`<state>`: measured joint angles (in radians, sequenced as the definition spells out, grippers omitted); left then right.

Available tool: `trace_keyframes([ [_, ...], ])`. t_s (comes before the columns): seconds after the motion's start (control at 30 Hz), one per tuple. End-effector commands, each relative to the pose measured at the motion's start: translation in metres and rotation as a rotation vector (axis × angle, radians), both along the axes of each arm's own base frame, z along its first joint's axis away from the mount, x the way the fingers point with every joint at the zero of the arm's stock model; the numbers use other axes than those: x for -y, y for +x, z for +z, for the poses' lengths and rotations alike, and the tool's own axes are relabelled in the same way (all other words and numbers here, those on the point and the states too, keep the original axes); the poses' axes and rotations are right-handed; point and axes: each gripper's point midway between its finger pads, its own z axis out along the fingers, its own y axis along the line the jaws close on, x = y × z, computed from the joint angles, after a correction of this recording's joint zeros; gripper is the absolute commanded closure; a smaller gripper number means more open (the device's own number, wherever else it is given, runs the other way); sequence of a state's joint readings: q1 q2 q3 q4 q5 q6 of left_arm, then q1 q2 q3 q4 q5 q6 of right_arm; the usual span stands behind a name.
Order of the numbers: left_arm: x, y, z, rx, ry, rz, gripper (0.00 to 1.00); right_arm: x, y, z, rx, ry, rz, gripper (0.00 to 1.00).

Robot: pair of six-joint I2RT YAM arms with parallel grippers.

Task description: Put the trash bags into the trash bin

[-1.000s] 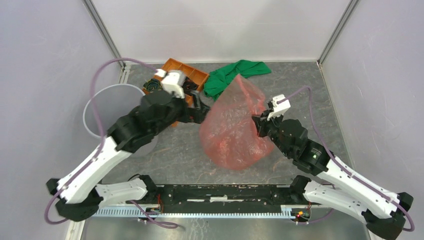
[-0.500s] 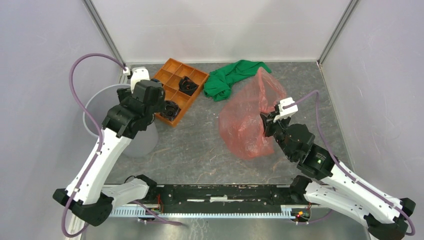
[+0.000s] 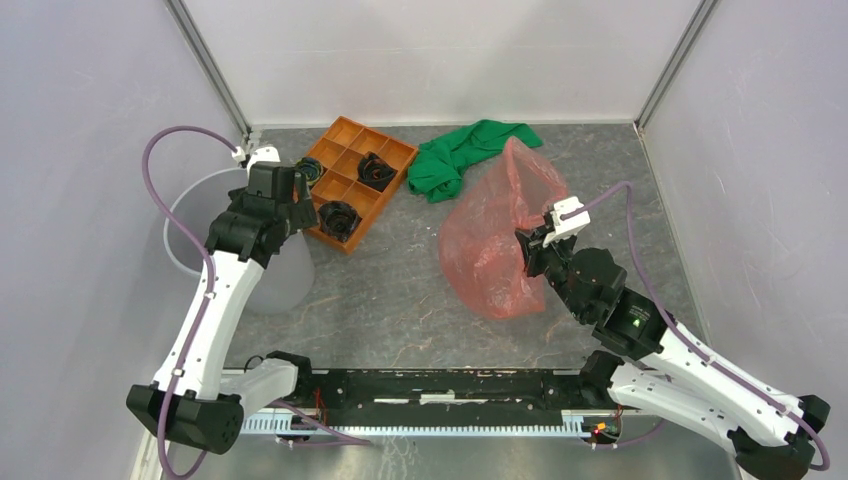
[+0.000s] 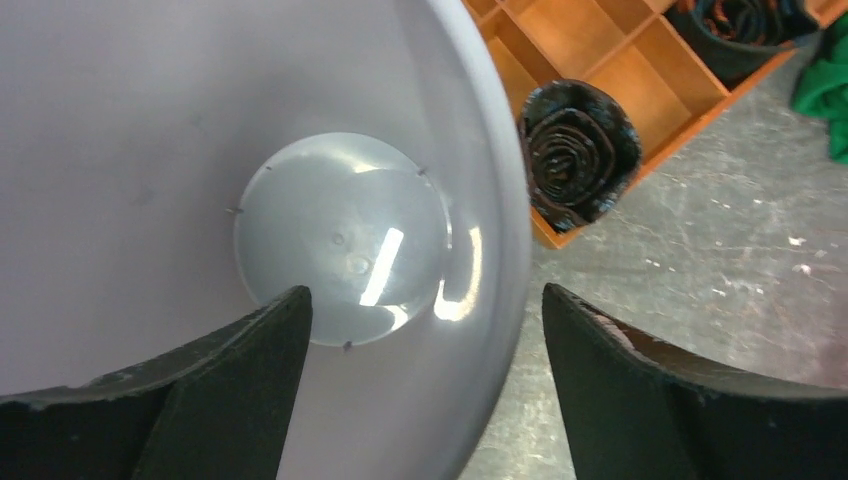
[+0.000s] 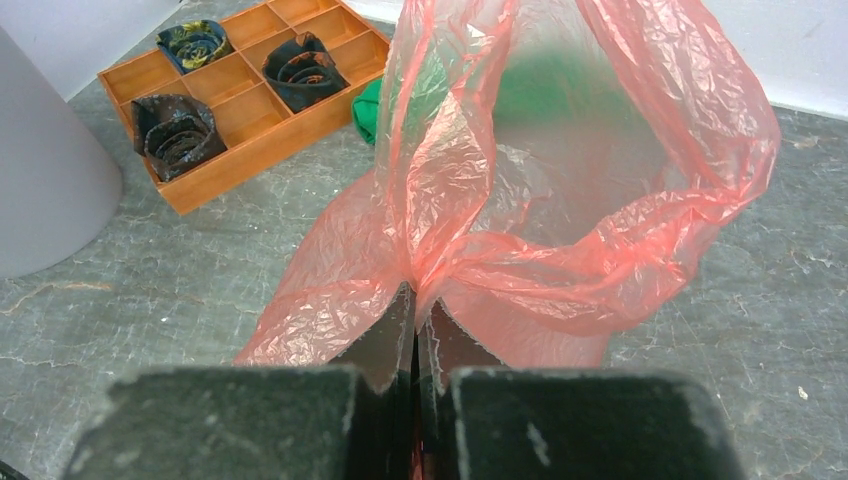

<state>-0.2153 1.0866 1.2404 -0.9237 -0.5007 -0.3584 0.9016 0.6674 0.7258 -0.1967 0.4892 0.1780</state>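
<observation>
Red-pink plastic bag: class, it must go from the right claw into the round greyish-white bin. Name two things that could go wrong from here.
1. The shut right claw pinches only a small fold of the thin, crinkly red-pink plastic bag; the film may slip out or tear when carried.
2. The open left claw straddles the rim of the round translucent greyish-white plastic bin, so the billowing bag may snag on that arm or drape outside.

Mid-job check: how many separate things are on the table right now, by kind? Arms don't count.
red-pink trash bag: 1
trash bin: 1
orange tray: 1
green cloth: 1
dark rolls in the tray: 3
Total: 7
</observation>
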Motion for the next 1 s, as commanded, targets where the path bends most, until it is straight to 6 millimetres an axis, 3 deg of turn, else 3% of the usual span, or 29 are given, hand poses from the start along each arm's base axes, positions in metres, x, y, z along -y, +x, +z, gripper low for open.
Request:
trace_keyframes([
  [0.0, 0.014, 0.001, 0.006, 0.042, -0.061, -0.076, 0.14, -0.005, 0.0, 0.012, 0.03, 0.038, 0.02, 0.99],
  [0.13, 0.02, -0.004, 0.011, 0.055, -0.093, -0.103, 0.28, -0.008, 0.0, 0.012, 0.028, 0.037, 0.03, 0.99],
  [0.43, 0.026, -0.014, 0.023, 0.076, -0.122, -0.145, 0.5, -0.01, -0.001, 0.011, 0.023, 0.035, 0.039, 1.0],
  [0.6, 0.028, -0.019, 0.026, 0.068, -0.13, -0.167, 0.69, -0.011, 0.0, 0.012, 0.023, 0.037, 0.044, 0.99],
  [0.77, 0.032, -0.03, 0.039, 0.078, -0.147, -0.201, 0.78, -0.011, -0.001, 0.016, 0.029, 0.039, 0.044, 0.99],
  [0.9, 0.044, -0.04, 0.052, 0.092, -0.195, -0.276, 0.82, -0.01, 0.0, 0.02, 0.038, 0.035, 0.038, 0.99],
  [0.97, 0.063, -0.045, 0.056, 0.092, -0.255, -0.376, 0.85, -0.009, 0.001, 0.024, 0.046, 0.03, 0.037, 0.99],
])
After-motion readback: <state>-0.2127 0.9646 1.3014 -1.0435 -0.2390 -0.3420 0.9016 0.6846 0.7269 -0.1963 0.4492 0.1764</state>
